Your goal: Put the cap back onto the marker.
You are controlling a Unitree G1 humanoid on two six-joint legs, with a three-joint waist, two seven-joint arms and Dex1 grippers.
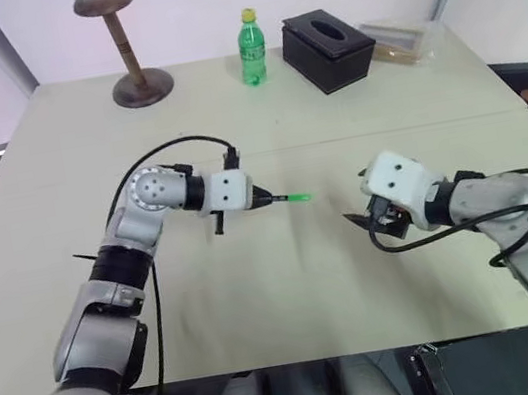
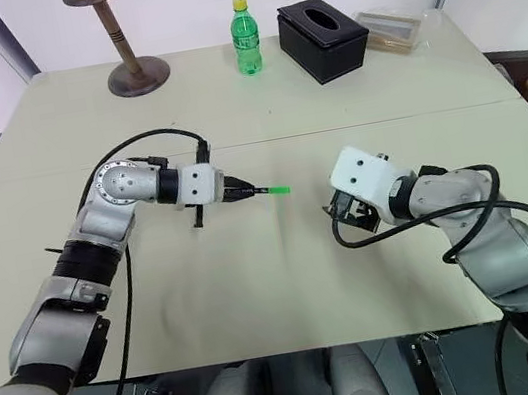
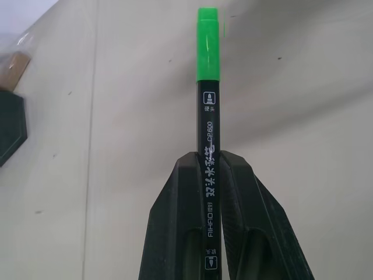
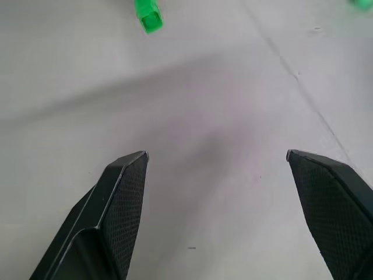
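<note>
Nearest my head camera, above the pale beige table (image 1: 290, 294), both arms hover apart; I take the black tissue box (image 1: 327, 49) at the far edge as my landmark. Well to the left of that box and nearer me, my left gripper (image 1: 262, 199) has its two black fingers pressed tight on the marker (image 3: 208, 169), a slim black plastic stick with white lettering, gripped about mid-barrel. Its free end points toward my other arm and wears the cap (image 3: 208, 44), a small bright green plastic tube, which looks seated square on the barrel, so I judge the job done or all but done. Marker and cap hang clear of the table. Below the box, nearer me, my right gripper (image 4: 217, 160) holds nothing, its textured fingers spread wide over bare tabletop, the green cap's end showing ahead of them.

Handling, as I judge it: the marker is light and rigid, its smooth barrel liable to slip or swivel under a sideways push. The cap is tiny and easily fumbled. If it needs a final press, I would pinch the cap across its sides and push straight along the barrel.
</note>
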